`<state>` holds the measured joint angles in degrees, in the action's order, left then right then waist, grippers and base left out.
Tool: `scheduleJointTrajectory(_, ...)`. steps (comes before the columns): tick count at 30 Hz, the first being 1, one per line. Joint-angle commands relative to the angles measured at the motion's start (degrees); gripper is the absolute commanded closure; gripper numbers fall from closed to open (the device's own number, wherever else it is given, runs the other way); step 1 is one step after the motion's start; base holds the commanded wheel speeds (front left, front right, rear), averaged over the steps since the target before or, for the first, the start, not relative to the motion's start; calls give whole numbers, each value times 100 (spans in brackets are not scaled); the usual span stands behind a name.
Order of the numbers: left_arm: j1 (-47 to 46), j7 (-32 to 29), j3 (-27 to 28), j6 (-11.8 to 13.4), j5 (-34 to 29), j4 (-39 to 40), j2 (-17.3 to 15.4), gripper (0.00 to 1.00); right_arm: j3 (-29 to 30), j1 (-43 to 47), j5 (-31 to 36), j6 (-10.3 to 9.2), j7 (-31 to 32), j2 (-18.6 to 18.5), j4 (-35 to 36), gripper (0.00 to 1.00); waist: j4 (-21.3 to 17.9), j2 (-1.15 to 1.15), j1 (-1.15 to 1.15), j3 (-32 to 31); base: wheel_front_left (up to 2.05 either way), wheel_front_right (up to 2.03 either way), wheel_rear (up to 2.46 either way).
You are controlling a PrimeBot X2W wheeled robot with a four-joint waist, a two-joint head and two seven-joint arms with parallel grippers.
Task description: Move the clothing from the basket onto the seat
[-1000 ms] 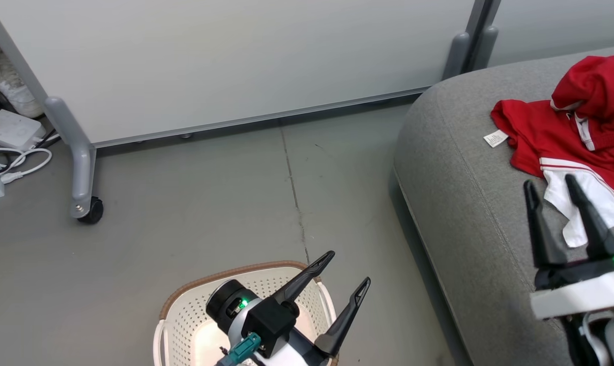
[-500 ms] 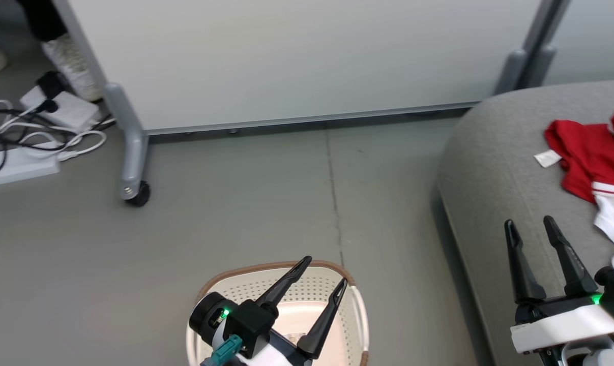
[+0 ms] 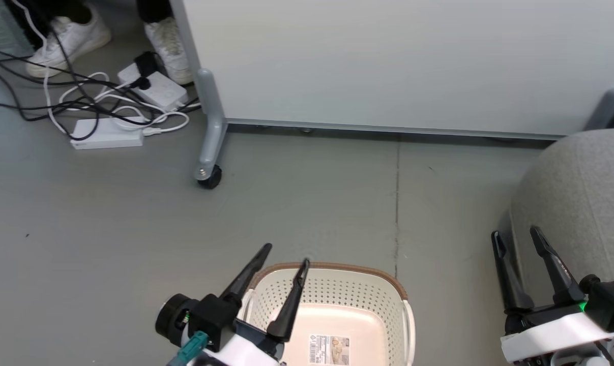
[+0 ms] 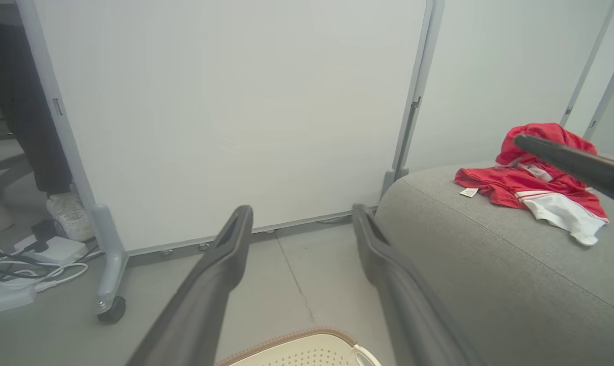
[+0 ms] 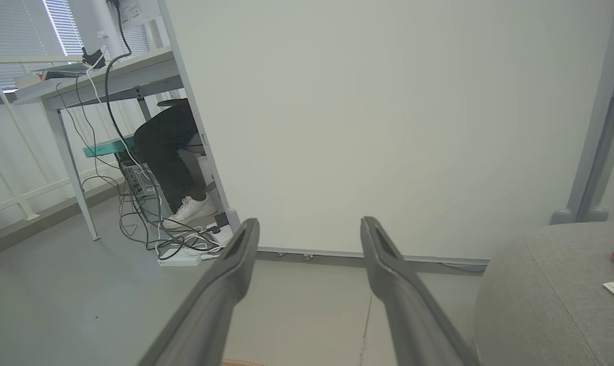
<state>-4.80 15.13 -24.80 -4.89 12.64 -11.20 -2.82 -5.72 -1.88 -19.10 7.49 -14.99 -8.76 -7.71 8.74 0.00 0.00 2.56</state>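
The left hand point(image 3: 287, 254) hangs over the left rim of the oval cream-white perforated plastic basket point(image 3: 347, 291), its two long fingers spread and holding nothing. The right hand point(image 3: 515, 233) is also spread and empty, just beside the rounded end of the large grey fabric seat point(image 3: 576, 203). The bright red garments with white panels point(image 4: 528, 190) lie heaped on top of that seat, well apart from the basket.

I judge the main risk to be a blind reach. If the left hand drops where it is, a finger could catch the brown rim or a white handle and shove or tip the light basket. The right hand, swung sideways, could scrape the cushion, or drag the clothing towards the edge. The tangle of black and white cables and power strips point(image 3: 108, 137) lies well clear on the floor.

The basket's near part is cut off at the bottom of the head view, and the left hand covers its left side. What shows of its floor carries a barcode sticker point(image 3: 329, 348) and no cloth, so I cannot tell whether a garment remains. In the left wrist view a dark finger point(image 4: 571, 160) of the right hand crosses the red pile.
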Motion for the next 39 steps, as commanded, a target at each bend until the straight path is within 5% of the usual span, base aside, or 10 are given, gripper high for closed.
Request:
scheduleJointTrajectory(1, 86, 1, 68, 46, -23, 58, -18, 0, 16, 36, 42, 1, -27, 0, 8, 0, 97, 0, 0, -46, 0, 0, 0)
scheduleJointTrajectory(17, 332, 1, 722, 626, -28, 772, -19, 0, -57, 263, 141, 1, -27, 215, 170, 0, 84, 0, 0, -168, 0, 0, 0)
scheduleJointTrajectory(24, 405, 1, 882, 1199, -137, 779, -16, 0, -12, 374, 244, 1, -27, 328, 203, 0, -37, 0, 0, -181, 0, 0, 0)
scheduleJointTrajectory(39, 524, 1, 797, 1128, -143, 280, -18, 0, 163, 623, 399, 1, -27, 524, 104, 0, -229, 0, 0, -201, 0, 0, 0)
